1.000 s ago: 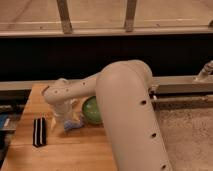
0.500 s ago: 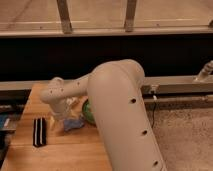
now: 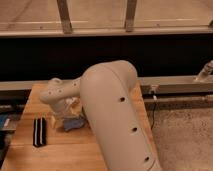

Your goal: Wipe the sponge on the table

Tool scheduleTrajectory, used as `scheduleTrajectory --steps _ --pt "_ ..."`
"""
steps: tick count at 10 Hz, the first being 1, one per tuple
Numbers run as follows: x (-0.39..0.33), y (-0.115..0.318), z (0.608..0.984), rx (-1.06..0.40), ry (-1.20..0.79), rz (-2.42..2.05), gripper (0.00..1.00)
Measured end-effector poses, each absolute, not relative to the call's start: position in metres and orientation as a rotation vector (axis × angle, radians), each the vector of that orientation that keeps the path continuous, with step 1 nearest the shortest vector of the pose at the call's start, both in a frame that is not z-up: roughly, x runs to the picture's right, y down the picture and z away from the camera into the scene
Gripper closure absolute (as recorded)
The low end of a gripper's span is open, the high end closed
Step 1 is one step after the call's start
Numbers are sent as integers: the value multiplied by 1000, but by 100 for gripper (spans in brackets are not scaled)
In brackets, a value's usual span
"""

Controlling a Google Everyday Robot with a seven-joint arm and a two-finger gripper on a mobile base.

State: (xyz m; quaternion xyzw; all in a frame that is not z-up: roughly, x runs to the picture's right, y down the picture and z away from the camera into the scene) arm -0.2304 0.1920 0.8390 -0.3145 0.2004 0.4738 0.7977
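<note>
The small blue-grey sponge (image 3: 74,123) lies on the light wooden table (image 3: 30,152), left of centre. My gripper (image 3: 61,118) hangs at the end of the pale wrist (image 3: 59,94), low over the table and right at the sponge's left edge. It is open and the sponge rests on the wood, not lifted. The thick white arm (image 3: 117,120) crosses the middle of the view and hides the table's right half.
A black-and-white striped oblong (image 3: 39,131) lies on the table left of the gripper. A metal rail (image 3: 175,85) and a dark wall run behind the table. Speckled floor (image 3: 185,135) lies to the right.
The arm has swung left and closer to the camera, now covering the green bowl. The gripper has dropped toward the sponge.
</note>
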Motion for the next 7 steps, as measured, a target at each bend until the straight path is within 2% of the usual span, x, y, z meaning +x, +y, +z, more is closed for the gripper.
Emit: scheduleTrajectory --steps 3,7 --pt "-221 192 848 -652 439 1035 21" --pt "-219 197 849 -620 449 1028 58"
